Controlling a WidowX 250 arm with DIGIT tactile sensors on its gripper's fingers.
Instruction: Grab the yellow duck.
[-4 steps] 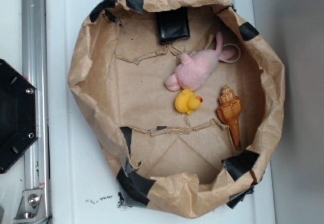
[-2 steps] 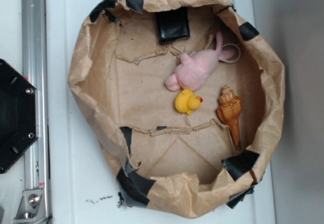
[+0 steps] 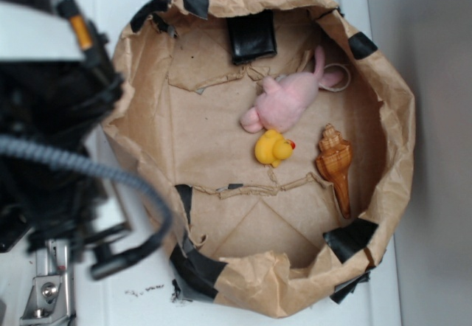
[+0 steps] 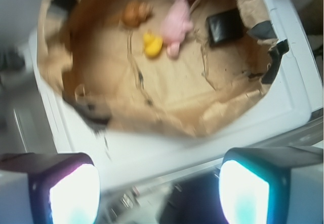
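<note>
Approach step, nothing grasped yet. The gripper (image 4: 159, 183) hangs outside the paper bowl (image 3: 133, 119), above the white tray (image 4: 293, 107), fingers (image 4: 73, 188) spread wide with nothing between them and touching nothing. The duck (image 3: 273, 148) sits on the bowl floor, well ahead of the fingertips and past the near crumpled rim, roughly in line with the gap between them, slightly toward the left finger in the wrist view.

To do it well, the arm likely needs to clear the rim first, then come down over the duck with the jaws straddling its rounded body. The bunny (image 3: 284, 102) touches or nearly touches the duck on its far-right side as the fingers see it, so one finger risks snagging plush. The shell (image 3: 335, 165) lies near on the far-left side, apart from the duck. Wrist view is blurred; fine contact cannot be told.
</note>
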